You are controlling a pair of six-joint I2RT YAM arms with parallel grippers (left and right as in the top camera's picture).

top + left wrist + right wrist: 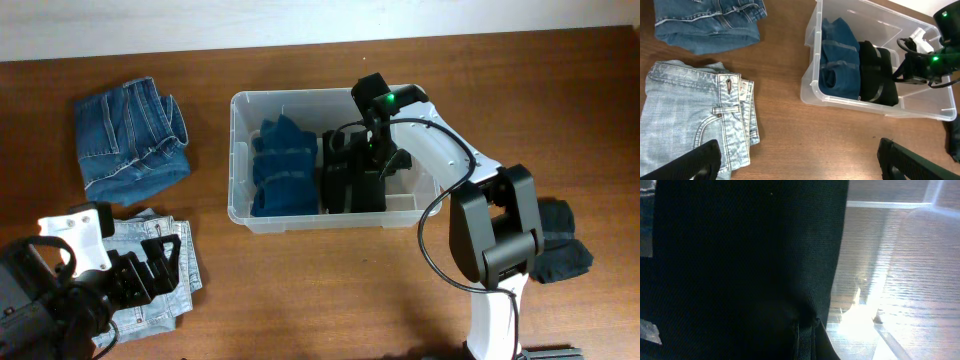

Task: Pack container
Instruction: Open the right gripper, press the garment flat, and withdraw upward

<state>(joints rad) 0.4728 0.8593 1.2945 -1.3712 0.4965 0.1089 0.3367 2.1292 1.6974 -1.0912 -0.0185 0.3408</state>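
On the table (330, 300), at its middle, stands the container (300, 222) — clear plastic, stiff and light I judge, with slippery walls, so its rolled rim is the best hold. Inside it lie a blue folded garment (280, 165) and a black garment (350, 185), both soft. The right arm (440, 150) reaches inside; its fingers are closed, but black cloth hides them — I cannot tell if they pinch it. Left of the container the left fingers (700, 162) stand open above light jeans (690, 115).

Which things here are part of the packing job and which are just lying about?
Job: container, blue garment and black garment inside it, light jeans under the left gripper.
Lying about, for now: blue jeans, dark cloth, far right.
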